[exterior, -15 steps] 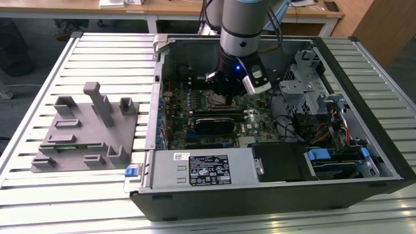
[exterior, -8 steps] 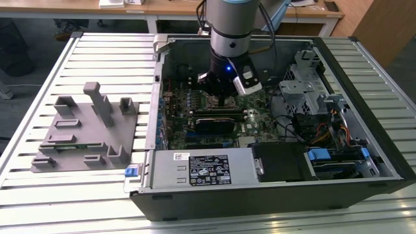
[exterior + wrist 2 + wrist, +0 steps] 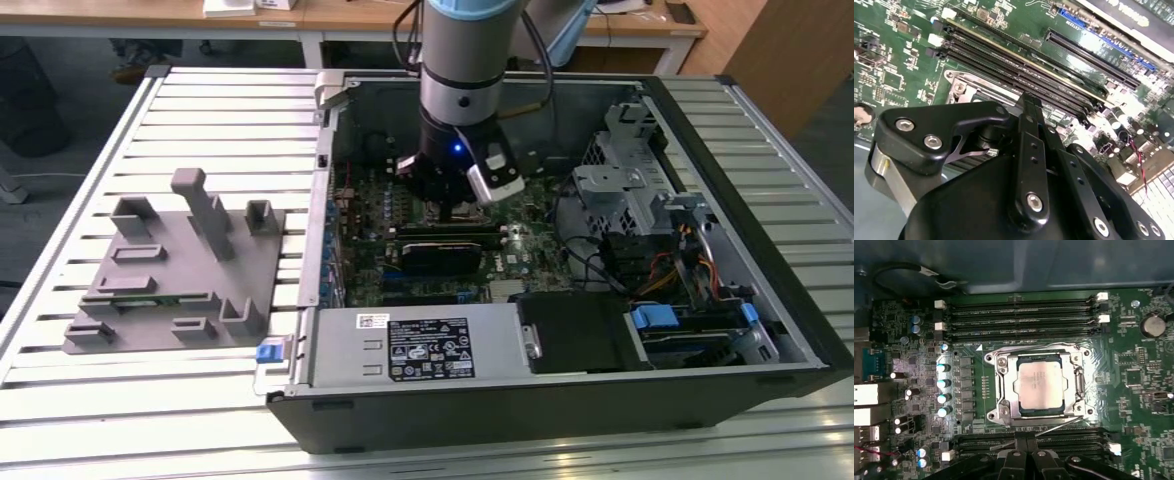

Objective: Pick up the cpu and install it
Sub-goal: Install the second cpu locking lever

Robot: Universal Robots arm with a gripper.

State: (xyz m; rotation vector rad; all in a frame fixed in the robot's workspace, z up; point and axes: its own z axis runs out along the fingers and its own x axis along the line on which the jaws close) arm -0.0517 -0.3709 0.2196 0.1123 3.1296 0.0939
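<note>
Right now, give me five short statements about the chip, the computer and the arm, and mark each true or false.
1. The cpu lies inside the socket frame on the green board. True.
2. The end effector holds the cpu in the air. False: the cpu lies flat in the socket, apart from the end effector.
3. The arm reaches into the open computer case. True.
4. The grey fixture sits inside the case. False: it lies on the slatted table, at the exterior view's left of the case.
5. Long dark slots run beside the socket. True.

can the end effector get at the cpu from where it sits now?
Probably yes. The cpu lies face-up in its socket with nothing over it, and the end effector sits just beside the socket over the memory slots.
</note>
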